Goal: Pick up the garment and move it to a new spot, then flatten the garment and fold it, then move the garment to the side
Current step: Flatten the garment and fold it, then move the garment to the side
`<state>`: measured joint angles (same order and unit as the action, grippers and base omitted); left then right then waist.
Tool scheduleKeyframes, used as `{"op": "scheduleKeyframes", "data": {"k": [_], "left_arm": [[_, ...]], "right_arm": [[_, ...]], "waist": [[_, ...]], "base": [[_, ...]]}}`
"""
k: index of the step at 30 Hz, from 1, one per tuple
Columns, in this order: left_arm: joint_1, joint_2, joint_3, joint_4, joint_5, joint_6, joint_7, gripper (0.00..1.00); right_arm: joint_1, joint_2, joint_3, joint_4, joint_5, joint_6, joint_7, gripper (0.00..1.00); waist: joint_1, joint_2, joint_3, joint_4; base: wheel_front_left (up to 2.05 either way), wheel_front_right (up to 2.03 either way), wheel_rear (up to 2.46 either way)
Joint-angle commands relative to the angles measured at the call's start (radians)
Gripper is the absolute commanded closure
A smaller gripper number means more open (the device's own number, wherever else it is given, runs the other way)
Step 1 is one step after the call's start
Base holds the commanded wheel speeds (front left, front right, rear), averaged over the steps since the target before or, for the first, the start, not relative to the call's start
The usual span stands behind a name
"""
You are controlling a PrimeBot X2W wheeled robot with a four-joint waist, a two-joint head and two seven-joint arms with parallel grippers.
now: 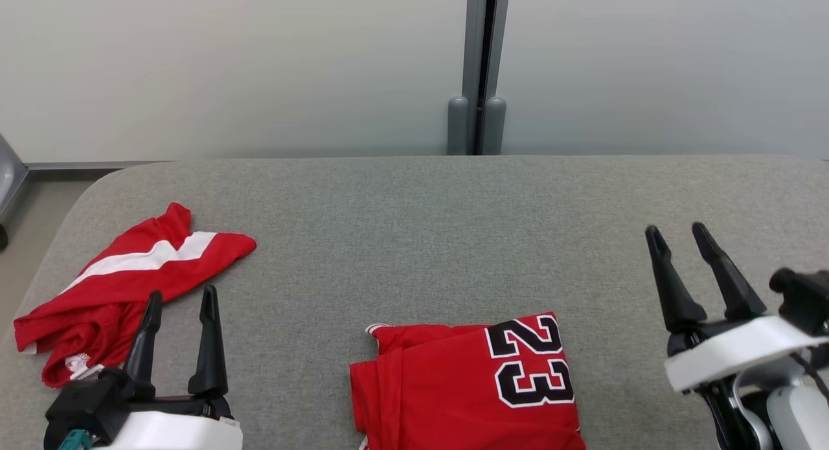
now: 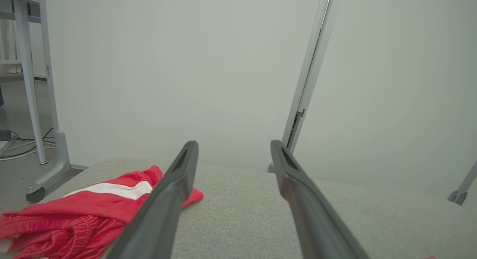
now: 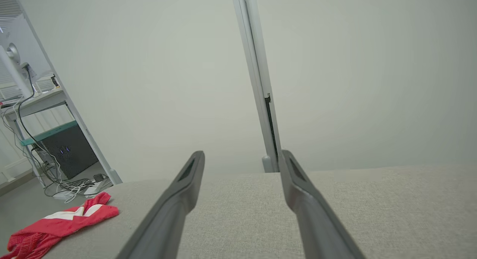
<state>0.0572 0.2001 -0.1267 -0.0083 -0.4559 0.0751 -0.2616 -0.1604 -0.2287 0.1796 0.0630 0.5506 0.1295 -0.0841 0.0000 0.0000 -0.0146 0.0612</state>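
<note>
**Item 1: red jersey (image 1: 466, 385), numbered 23.** It lies folded, with a black-and-white numeral on top. It sits at the near middle of the grey padded surface (image 1: 414, 230), between the two arms and touching neither. Its near part runs off the bottom of the head view, so its full extent cannot be told. Judged the task garment, with only the move to the side left.

**Item 2: red shorts (image 1: 123, 288), white stripe.** They are crumpled at the left edge of the surface.

**Item 3: left gripper (image 1: 182, 293).** Jaws are spread wide and hold nothing. It hovers well above the surface, higher than the shorts.

**Item 4: right gripper (image 1: 675, 230).** Jaws are spread wide and hold nothing. It is well apart from the jersey, over bare surface.

**Hazards noted:**
- A pinch that takes only the jersey's top layer would likely peel the fold open as it lifts.
- Dragging it across the textured covering may rumple the lower layers.
- Lifting one corner alone would let the rest sag and unfold.
- Setting the jersey on the left would likely overlap the shorts.
</note>
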Motion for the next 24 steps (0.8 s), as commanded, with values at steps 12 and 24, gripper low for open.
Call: {"op": "scheduleKeyframes", "data": {"k": [12, 24], "left_arm": [[0.035, -0.040, 0.033, 0.021, 0.060, -0.034, -0.004, 0.00], [0.033, -0.061, 0.043, 0.019, 0.087, -0.056, -0.004, 0.00]], "right_arm": [[0.119, 0.038, -0.053, 0.094, -0.070, 0.002, -0.069, 0.00], [0.105, 0.041, -0.016, 0.119, -0.059, 0.002, -0.041, 0.00]], "waist": [[0.0000, 0.0000, -0.012, -0.026], [0.0000, 0.0000, -0.004, -0.033]], "base": [[0.00, 0.00, 0.00], [0.00, 0.00, 0.00]]}}
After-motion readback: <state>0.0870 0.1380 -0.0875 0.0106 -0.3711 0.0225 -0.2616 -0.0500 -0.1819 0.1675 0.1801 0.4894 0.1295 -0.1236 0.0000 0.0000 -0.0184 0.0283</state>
